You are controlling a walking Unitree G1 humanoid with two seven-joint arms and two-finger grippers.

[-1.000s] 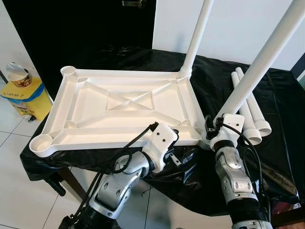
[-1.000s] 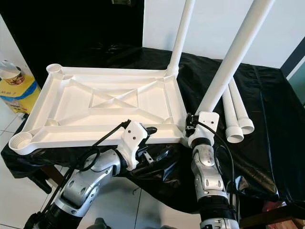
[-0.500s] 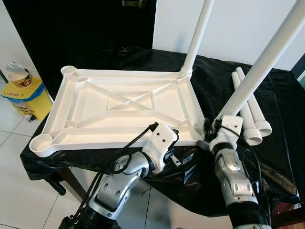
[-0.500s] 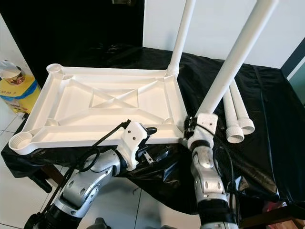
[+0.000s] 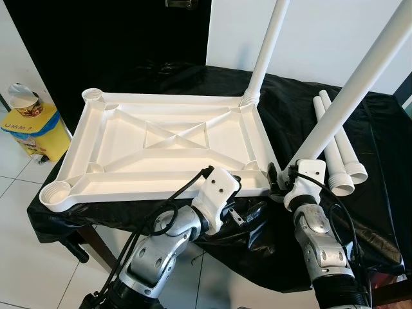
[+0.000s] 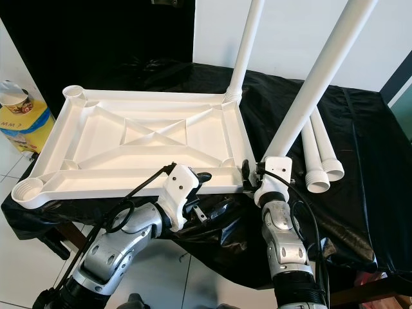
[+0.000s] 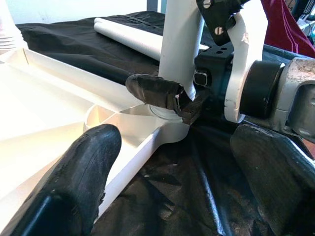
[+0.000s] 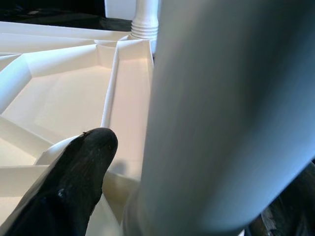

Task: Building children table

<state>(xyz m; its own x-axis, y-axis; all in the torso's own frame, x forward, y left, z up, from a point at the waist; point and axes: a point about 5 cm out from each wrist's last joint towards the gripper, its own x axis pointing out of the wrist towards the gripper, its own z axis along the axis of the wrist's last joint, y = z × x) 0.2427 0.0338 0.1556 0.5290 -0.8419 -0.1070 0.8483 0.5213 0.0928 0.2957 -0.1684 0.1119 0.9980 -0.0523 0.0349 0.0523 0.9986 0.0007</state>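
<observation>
The white table top (image 5: 161, 96) lies upside down on a black-covered table. One white leg (image 5: 267, 45) stands in its far right corner socket. My right gripper (image 5: 284, 179) is open around a second leg (image 5: 360, 77), which leans to the right. That leg (image 7: 182, 44) has its lower end at the near right corner socket (image 7: 162, 113). My left gripper (image 5: 248, 209) is open, low at the top's near edge and just left of that corner. One of its fingers (image 7: 78, 182) rests by the rim.
Two spare legs (image 5: 338, 151) lie on the black cloth (image 5: 380, 141) to the right. Open sockets sit at the near left (image 5: 56, 193) and far left (image 5: 92, 96) corners. A yellow container with a paper cup (image 5: 32, 125) stands on the tiled floor at left.
My right gripper has opened around the leg at the near right corner. The left arm has stayed put.
</observation>
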